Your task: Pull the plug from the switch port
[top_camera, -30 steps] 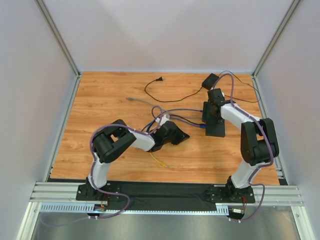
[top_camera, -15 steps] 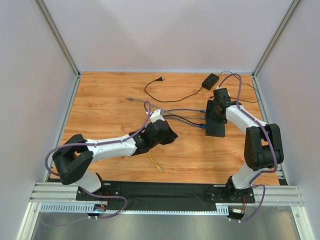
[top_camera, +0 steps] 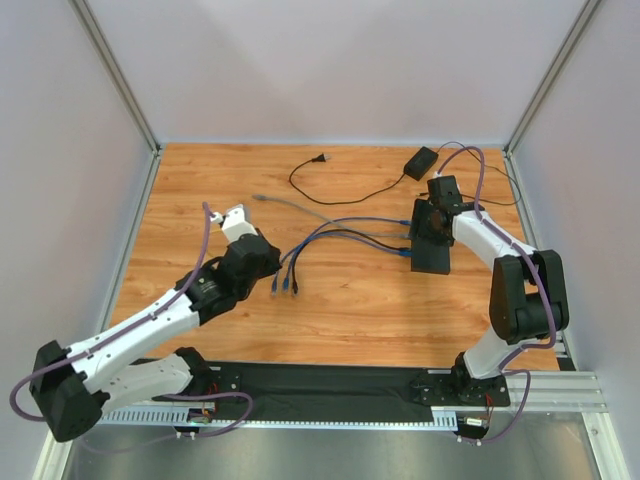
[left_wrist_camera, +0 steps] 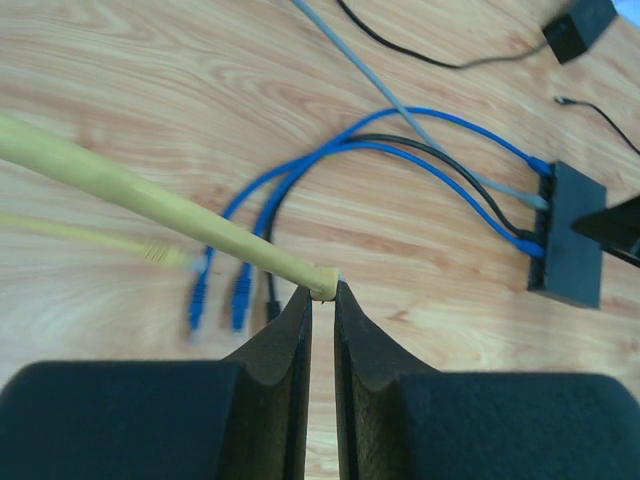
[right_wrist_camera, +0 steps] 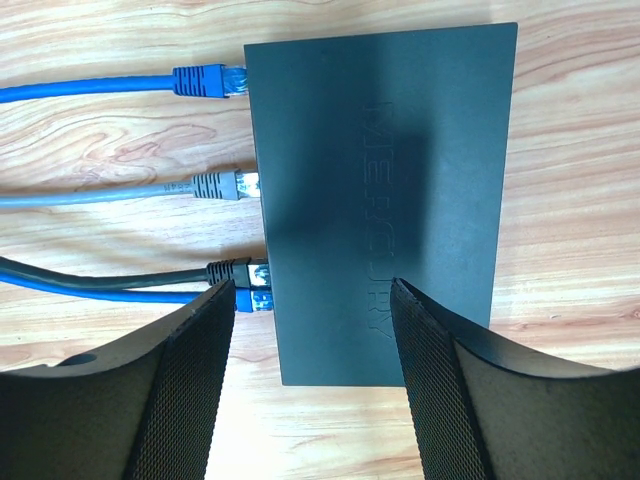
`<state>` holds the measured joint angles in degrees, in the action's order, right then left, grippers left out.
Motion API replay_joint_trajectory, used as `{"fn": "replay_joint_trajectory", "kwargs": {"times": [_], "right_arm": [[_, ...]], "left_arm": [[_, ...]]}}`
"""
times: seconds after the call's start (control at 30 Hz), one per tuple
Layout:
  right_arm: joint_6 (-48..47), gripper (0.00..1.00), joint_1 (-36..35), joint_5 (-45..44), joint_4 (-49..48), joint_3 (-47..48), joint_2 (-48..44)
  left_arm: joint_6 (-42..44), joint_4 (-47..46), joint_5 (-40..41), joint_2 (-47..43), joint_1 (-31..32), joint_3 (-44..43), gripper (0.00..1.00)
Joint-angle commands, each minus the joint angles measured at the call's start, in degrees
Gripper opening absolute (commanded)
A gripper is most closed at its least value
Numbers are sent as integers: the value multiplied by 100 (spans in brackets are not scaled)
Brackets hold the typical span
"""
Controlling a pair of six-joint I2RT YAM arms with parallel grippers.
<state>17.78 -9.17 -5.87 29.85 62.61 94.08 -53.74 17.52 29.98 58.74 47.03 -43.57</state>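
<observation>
Four plugs (right_wrist_camera: pixel 215 185) sit in the switch (right_wrist_camera: pixel 380 200); left jaws pinch a yellow cable (left_wrist_camera: pixel 150 195), right jaws apart.

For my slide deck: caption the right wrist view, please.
Right jaws open above the black switch, four cables plugged along one edge.

A wood-grain tabletop (top_camera: pixel 200 190) is enclosed on three sides by plain pale grey walls (top_camera: pixel 330 70) — joined at the far corners by slanting aluminium posts (top_camera: pixel 115 75) — and is bordered at the near edge by a black mat (top_camera: pixel 330 385) and a ribbed aluminium rail (top_camera: pixel 110 385), all evenly lit.
</observation>
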Motion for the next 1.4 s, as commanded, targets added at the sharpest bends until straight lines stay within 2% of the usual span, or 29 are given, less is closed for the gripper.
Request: {"fn": "replay_joint_trajectory", "kwargs": {"times": [0.0, 0.13, 0.27, 0.4, 0.63, 0.77, 0.87, 0.9, 0.97, 1.13, 1.23, 1.33, 1.37], "right_arm": [[68, 65, 20, 33, -172, -47, -189], [68, 65, 20, 60, -172, -38, -153], [50, 65, 20, 68, -154, -30, -127], [41, 65, 29, 86, -119, -21, -118], [-20, 65, 29, 139, -93, -91, -338], [-64, 66, 38, 51, -49, -100, -382], [-73, 66, 29, 42, -58, -91, -373], [-73, 66, 38, 51, -49, -82, -347], [-82, 66, 47, 59, -32, -65, -329], [-29, 66, 169, 16, 162, -38, -276], [-38, 66, 222, -72, 223, -47, -312], [-55, 67, 266, -46, 215, -73, -259], [-47, 67, 267, -46, 215, -65, -207]], "left_arm": [[354, 761, 447, -547, -246, 86, 6], [574, 1577, 885, -1030, -413, -98, 7], [523, 2448, 1265, -882, -466, -467, 9], [654, 1758, 660, -496, -668, -293, 9], [786, 815, -325, 830, -1036, -249, 9], [803, 428, -563, 1148, -1353, -178, 15], [786, 208, -695, 1341, -1538, -187, 31], [829, 173, -730, 1446, -1582, -239, 45], [865, 234, -765, 1517, -1626, -344, 51], [1049, 323, -1221, 1316, -1600, -661, 55], [1032, -63, -1573, 1210, -1285, -661, 54], [962, -800, -1986, 1394, -828, -644, 53], [918, -1359, -2117, 1612, -722, -626, 53]]}}
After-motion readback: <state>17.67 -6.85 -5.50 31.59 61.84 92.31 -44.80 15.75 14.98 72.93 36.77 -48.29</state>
